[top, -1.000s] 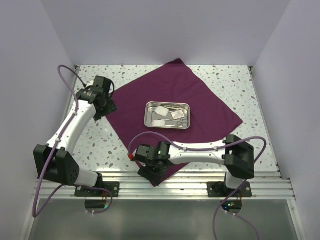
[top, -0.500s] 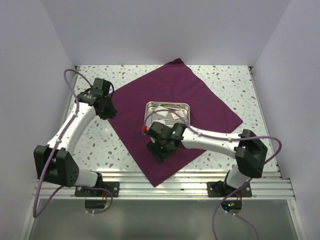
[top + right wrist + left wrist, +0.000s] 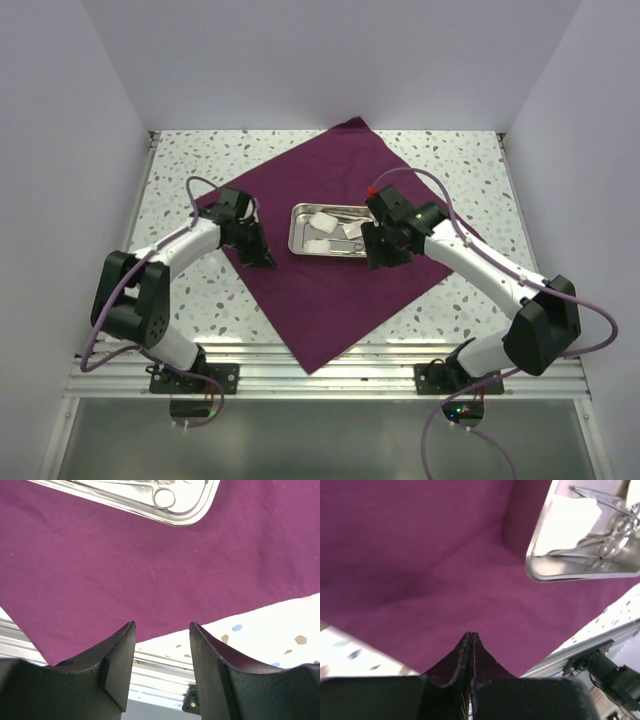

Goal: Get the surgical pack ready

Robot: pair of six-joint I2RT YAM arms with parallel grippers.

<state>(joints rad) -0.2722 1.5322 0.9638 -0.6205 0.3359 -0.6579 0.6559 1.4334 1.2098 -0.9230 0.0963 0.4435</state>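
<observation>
Looking at it: left gripper (image 3: 470, 636) is clamped shut low on the spread maroon cloth (image 3: 330, 300), left of the tray (image 3: 296, 232). Right gripper (image 3: 161, 626) hovers, jaws apart, by the tray's right end, with bare table (image 3: 480, 170) past the cloth's edges.

Light falls bright and even from overhead, so the arms throw only soft, short shadows on the maroon cloth (image 3: 330, 290) and the speckled table (image 3: 470, 165). The steel tray (image 3: 580, 567) glares, and its white gauze (image 3: 572, 512) is washed out. Up close, the left pincer (image 3: 470, 636) is a near-black blur. The right pincer (image 3: 162, 625) looks soft too, while the cloth weave behind it stays crisp.
</observation>
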